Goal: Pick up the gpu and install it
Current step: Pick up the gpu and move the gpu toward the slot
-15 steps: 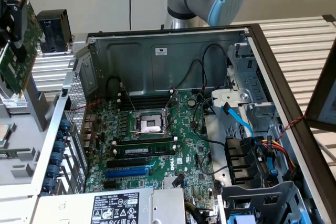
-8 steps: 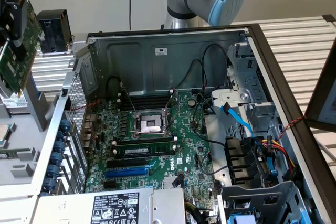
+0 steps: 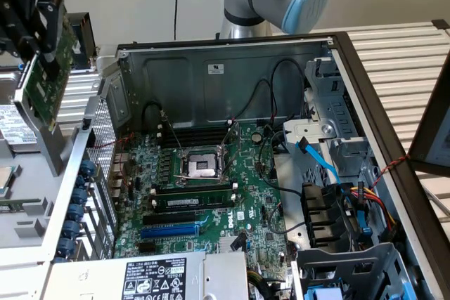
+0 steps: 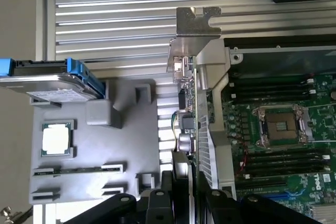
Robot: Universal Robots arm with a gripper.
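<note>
Gripper (image 3: 34, 24) pinches the gpu (image 3: 53, 68). The card hangs tilted in the air at the exterior view's left, outside the open computer case (image 3: 232, 75).

Step judged: carry toward the board. You do well to keep the silver bracket (image 4: 197, 22) clear of the case wall and bring the card's edge parallel to the blue slot (image 3: 169, 230).

Count: one gpu, one motherboard (image 3: 253, 201), one blue slot, one empty CPU socket (image 3: 200, 166), one loose processor (image 4: 56, 140) on the grey tray (image 4: 131, 129).
</note>
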